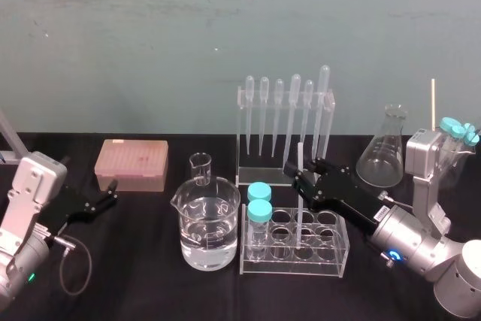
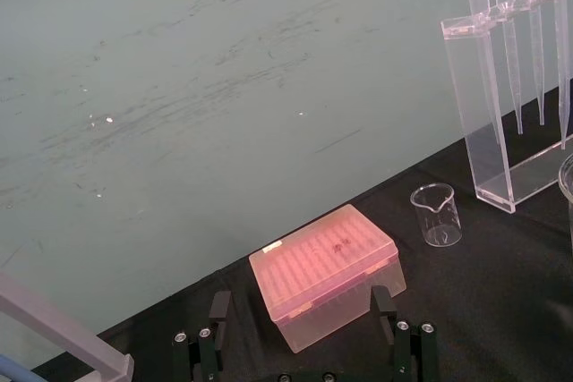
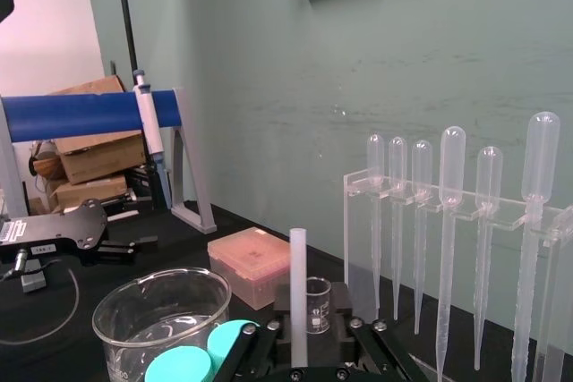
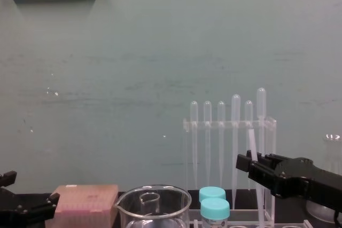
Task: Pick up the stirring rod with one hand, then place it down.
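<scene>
The right tool (image 1: 307,178) is opening around the stirring rod (image 1: 299,155), releasing it upright at the clear tube rack (image 1: 334,263); the left tool (image 1: 105,199) sits released, far left on the tabletop (image 1: 143,280)

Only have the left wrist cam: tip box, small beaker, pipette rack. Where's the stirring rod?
Observer: The right claw is opening around the stirring rod, releasing it near upright.
Operator: Over what?
Observer: Over the test tube rack. The rod's lower part runs down among the rack's holes; I cannot tell whether it touches the bottom.
Operator: Left claw in the way?
Observer: No. The left claw sits open at the table's left by the tip box, with the big beaker between it and the rack.
</scene>
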Tool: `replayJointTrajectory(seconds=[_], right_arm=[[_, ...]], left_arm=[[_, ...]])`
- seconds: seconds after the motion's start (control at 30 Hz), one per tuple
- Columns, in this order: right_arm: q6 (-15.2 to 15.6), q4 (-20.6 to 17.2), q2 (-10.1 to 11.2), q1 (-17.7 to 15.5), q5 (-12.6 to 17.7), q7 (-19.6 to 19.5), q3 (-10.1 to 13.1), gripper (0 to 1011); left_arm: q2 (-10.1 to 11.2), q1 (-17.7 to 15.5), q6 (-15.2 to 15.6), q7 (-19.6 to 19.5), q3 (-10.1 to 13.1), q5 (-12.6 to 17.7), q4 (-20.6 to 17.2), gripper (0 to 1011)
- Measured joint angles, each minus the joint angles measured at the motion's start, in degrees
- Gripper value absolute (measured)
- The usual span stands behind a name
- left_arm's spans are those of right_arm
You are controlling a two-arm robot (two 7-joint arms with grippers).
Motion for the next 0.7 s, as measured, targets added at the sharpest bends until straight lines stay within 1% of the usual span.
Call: replayJointTrajectory(seconds=[0.07,0.1,0.13,0.2,0.23,0.3,0.33,0.37,0.43,0.47,0.5,0.53,0.6,0.67,0.7], right_arm=[[0.0,0.0,0.0,0.0,0.0,0.0,0.0,319],[0.0,0.0,0.0,0.0,0.0,0.0,0.0,380],[0.0,0.0,0.0,0.0,0.0,0.0,0.0,380],[0.0,0.0,0.0,0.0,0.0,0.0,0.0,438],[0.0,0.0,0.0,0.0,0.0,0.0,0.1,499],[0.0,0.0,0.0,0.0,0.0,0.0,0.1,541],[0.0,0.0,0.0,0.0,0.0,0.0,0.1,585],[0.0,0.0,0.0,0.0,0.0,0.0,0.1,585],[0.0,0.0,0.0,0.0,0.1,0.0,0.1,664],[0.0,0.0,0.0,0.0,0.1,0.0,0.1,684],[0.0,0.0,0.0,0.0,0.1,0.0,0.1,742],[0.0,0.0,0.0,0.0,0.1,0.0,0.1,756],[0.0,0.0,0.0,0.0,0.1,0.0,0.1,837],[0.0,0.0,0.0,0.0,0.1,0.0,0.1,887],[0.0,0.0,0.0,0.0,0.1,0.0,0.1,887]], left_arm=[[0.0,0.0,0.0,0.0,0.0,0.0,0.0,1000],[0.0,0.0,0.0,0.0,0.0,0.0,0.0,1000],[0.0,0.0,0.0,0.0,0.0,0.0,0.0,1000],[0.0,0.0,0.0,0.0,0.0,0.0,0.0,1000],[0.0,0.0,0.0,0.0,0.0,0.0,0.0,1000],[0.0,0.0,0.0,0.0,0.0,0.0,0.0,1000],[0.0,0.0,0.0,0.0,0.0,0.0,0.0,1000],[0.0,0.0,0.0,0.0,0.0,0.0,0.0,1000],[0.0,0.0,0.0,0.0,0.0,0.0,0.0,1000],[0.0,0.0,0.0,0.0,0.0,0.0,0.0,1000],[0.0,0.0,0.0,0.0,0.0,0.0,0.0,1000],[0.0,0.0,0.0,0.0,0.0,0.0,0.0,1000],[0.0,0.0,0.0,0.0,0.0,0.0,0.0,1000],[0.0,0.0,0.0,0.0,0.0,0.0,0.0,1000],[0.0,0.0,0.0,0.0,0.0,0.0,0.0,1000]])
